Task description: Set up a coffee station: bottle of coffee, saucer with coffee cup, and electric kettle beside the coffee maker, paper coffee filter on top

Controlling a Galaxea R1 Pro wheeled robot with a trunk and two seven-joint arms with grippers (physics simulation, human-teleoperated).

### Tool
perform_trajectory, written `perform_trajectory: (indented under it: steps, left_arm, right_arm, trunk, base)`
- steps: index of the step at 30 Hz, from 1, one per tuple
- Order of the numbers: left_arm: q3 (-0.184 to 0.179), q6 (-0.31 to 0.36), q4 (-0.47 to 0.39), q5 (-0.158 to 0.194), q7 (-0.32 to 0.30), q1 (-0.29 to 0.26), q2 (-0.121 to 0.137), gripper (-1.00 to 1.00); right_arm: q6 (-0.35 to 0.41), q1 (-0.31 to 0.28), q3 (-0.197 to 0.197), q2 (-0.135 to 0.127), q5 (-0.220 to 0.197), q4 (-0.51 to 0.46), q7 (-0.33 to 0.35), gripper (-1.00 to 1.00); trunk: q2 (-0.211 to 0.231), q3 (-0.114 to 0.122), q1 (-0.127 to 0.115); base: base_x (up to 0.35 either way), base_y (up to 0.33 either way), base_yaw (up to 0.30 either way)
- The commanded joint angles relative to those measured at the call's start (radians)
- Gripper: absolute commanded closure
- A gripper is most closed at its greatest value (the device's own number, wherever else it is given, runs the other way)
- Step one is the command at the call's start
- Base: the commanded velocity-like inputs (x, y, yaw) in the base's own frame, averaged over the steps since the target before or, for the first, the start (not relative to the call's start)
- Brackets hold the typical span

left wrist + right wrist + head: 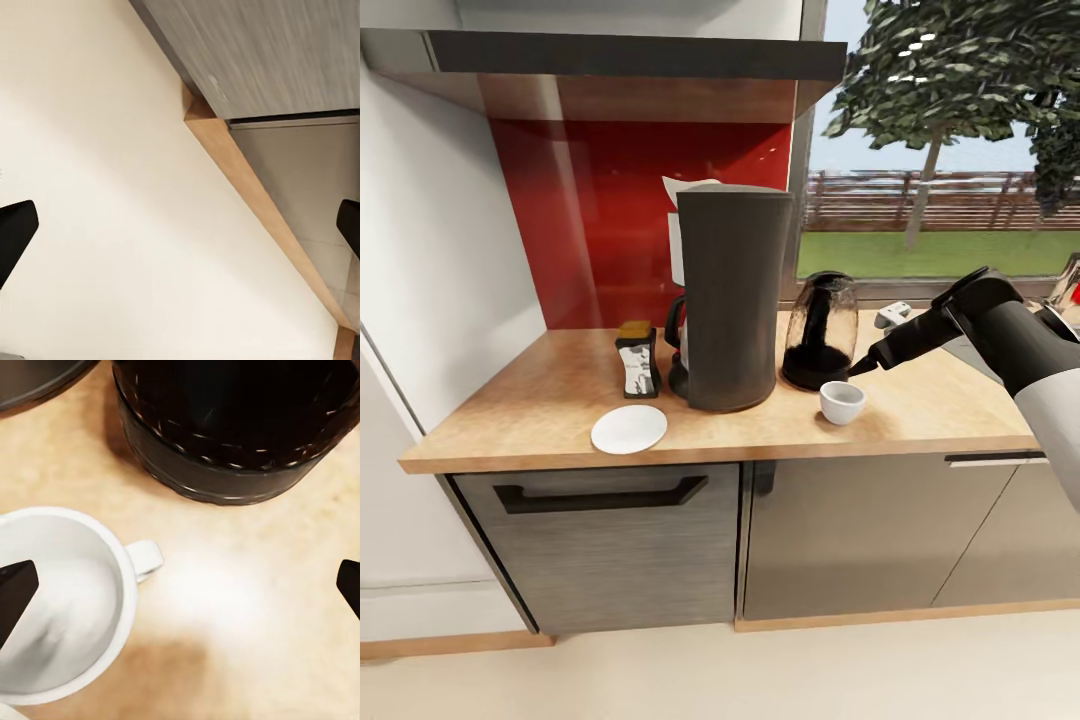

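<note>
The coffee maker (732,300) stands mid-way along the kitchen countertop (510,410), with the white wavy edge of the paper coffee filter (685,186) showing at its top. The bottle of coffee (638,362) stands just left of it. In front of the bottle lies the bare saucer (628,428). Right of the coffee maker is the electric kettle (820,330), (232,427). The coffee cup (842,402), (60,607) sits on the wood in front of the kettle. My right gripper (863,366), (180,585) hovers open just above and right of the cup. My left gripper (180,225) is open over the floor.
The dark kitchen shelf (640,55) hangs above the red backsplash (590,200). A white wall (430,250) bounds the counter's left end and a window (940,180) lies behind its right part. Grey cabinet fronts (610,540) with black handles are below, above a pale floor (112,187).
</note>
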Motion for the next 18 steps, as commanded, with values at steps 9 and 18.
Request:
perform_trajectory:
  steps: [9, 18]
  left_arm:
    - [0.0, -0.006, 0.0, -0.002, -0.002, -0.001, 0.0, -1.0]
    - [0.0, -0.006, 0.0, -0.002, -0.002, -0.001, 0.0, -1.0]
  right_arm:
    - [0.003, 0.004, 0.001, -0.001, 0.011, 0.0, 0.01, -1.0]
    - [0.003, 0.008, 0.002, -0.001, 0.012, 0.0, 0.01, -1.0]
  trunk:
    - [-0.014, -0.007, 0.008]
    - [-0.056, -0.026, 0.031]
  base:
    - [-0.002, 0.0, 0.0]
    - [0.0, 0.0, 0.0]
